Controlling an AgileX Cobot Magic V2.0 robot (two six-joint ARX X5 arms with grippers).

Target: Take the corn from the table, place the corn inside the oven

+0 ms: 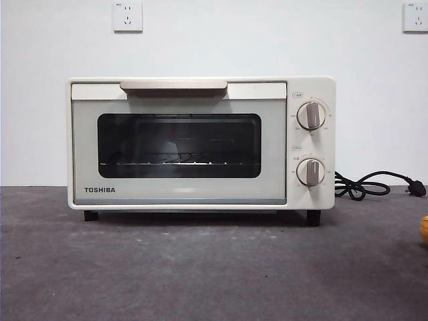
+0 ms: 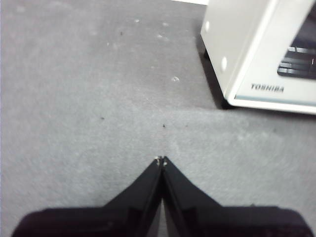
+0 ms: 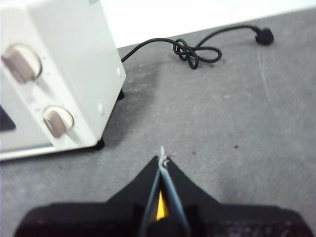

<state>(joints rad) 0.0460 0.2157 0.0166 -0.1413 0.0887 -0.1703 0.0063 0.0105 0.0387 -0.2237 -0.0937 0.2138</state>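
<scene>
The oven (image 1: 200,144) is a cream-white box that stands on the table (image 1: 200,274), close to the far wall. Its door is shut. A beige bar handle (image 1: 174,85) runs along the top of the door. The dark window (image 1: 179,145) shows a wire rack inside. Two round knobs (image 1: 311,116) sit one above the other on the right side of the oven's front. A black cord (image 1: 364,186) lies in loops on the table to the right of the oven, and its plug rests at the far right.

The corn (image 1: 424,229) only peeks in at the right edge of the front view, as a small yellow-orange bit on the table, to the right of the oven and nearer than it.

The left gripper (image 2: 161,160) hangs above bare table near the oven's left front corner. Its two black jaws are pressed together, with nothing between them.

The right gripper (image 3: 163,159) hangs above the table near the oven's right front corner, by the knobs. Its jaws meet at the tips. A thin strip of yellow shows low in the slit between them, and I cannot tell what it is.
</scene>
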